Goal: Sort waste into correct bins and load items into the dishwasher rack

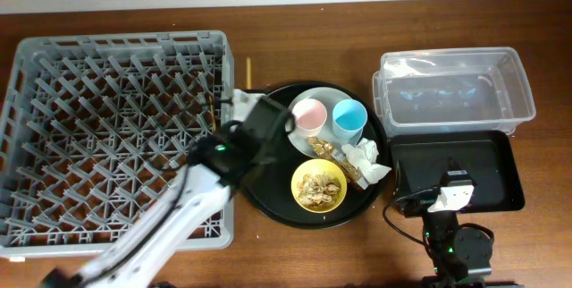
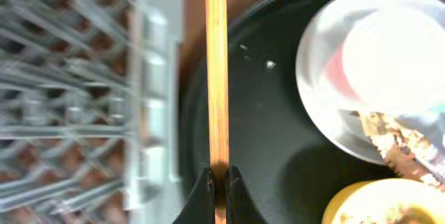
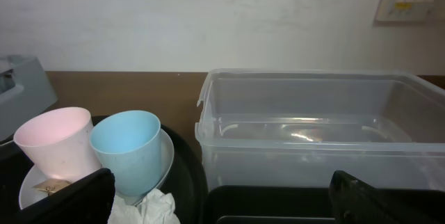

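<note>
My left gripper is shut on the wooden chopsticks, which run straight ahead between the grey dishwasher rack and the round black tray. In the overhead view the left gripper sits at the tray's left rim beside the rack, with the chopstick tip beyond it. On the tray are the pink cup and blue cup on a pale plate, a gold-brown wrapper, white tissue and a yellow bowl holding tan scraps. My right gripper is open and empty over the black bin tray.
The clear tub stands behind the black bin tray, at the far right; it also shows in the right wrist view. The round black tray lies between the rack and the bins. My left arm crosses the rack's near right corner.
</note>
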